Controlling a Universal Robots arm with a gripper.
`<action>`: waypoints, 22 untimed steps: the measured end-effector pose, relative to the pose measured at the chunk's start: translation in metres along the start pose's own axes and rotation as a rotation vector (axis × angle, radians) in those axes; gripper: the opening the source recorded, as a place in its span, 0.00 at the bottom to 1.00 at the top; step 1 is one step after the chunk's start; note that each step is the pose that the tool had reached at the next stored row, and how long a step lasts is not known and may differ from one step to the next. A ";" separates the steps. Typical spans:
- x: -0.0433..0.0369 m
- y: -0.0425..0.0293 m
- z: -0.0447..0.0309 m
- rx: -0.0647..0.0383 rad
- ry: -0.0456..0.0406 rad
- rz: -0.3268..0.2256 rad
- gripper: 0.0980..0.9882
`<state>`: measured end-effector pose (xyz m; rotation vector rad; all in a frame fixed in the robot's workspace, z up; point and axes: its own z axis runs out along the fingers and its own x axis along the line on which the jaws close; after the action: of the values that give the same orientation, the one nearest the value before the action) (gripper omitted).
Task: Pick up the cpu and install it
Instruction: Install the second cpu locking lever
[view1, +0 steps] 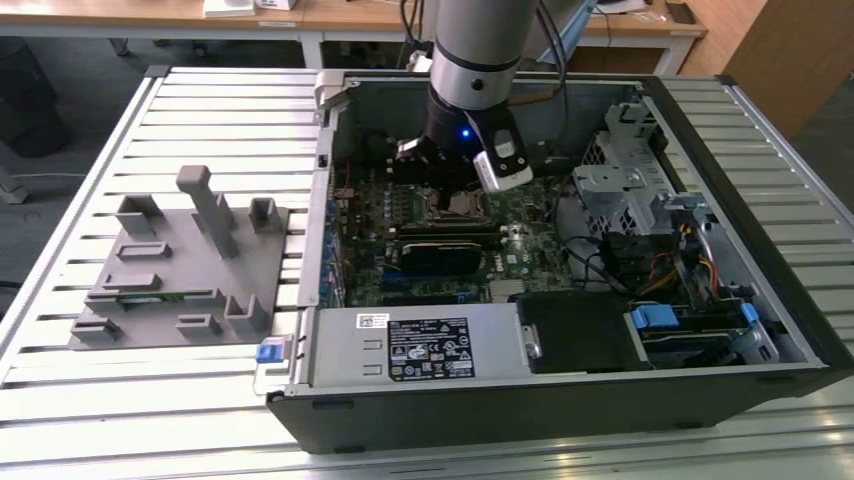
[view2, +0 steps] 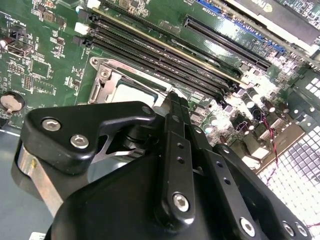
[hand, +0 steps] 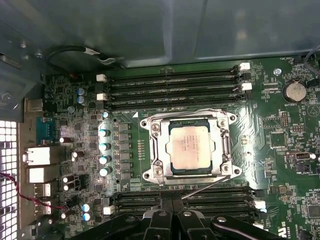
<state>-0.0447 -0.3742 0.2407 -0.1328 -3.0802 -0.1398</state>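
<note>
One cpu (hand: 190, 147) is lying flat in the one socket (hand: 152, 150) on the board (hand: 280, 165), framed by the socket's silver bracket; in the second wrist view a corner of the cpu (view2: 131, 92) is showing just past the tool. Its top is a square of dull silver-white metal with faint print, ringed by a thin darker rim. Four long black memory slots (hand: 175, 87) are running along one side of the socket and more slots (hand: 150, 201) along the other. One round coin cell (hand: 294, 91) is sitting near a board corner. The gripper (hand: 172, 214) is hanging above the socket inside the open case (view1: 400, 410), its black fingers (hand: 161, 216) pressing together tip to tip, pinching nothing but touching the end of the socket's silver lever. On the exterior view's left, one grey fixture (view1: 180, 270) is resting on the slatted table (view1: 80, 400).
</note>
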 end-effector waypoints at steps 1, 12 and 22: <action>0.0001 -0.0003 0.0004 0.000 0.0000 0.000 0.01; 0.0031 -0.0016 0.0088 0.000 -0.0003 0.003 0.01; 0.0045 -0.0076 0.0158 -0.023 0.0018 0.002 0.01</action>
<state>-0.0507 -0.3799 0.2246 -0.1362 -3.0774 -0.1755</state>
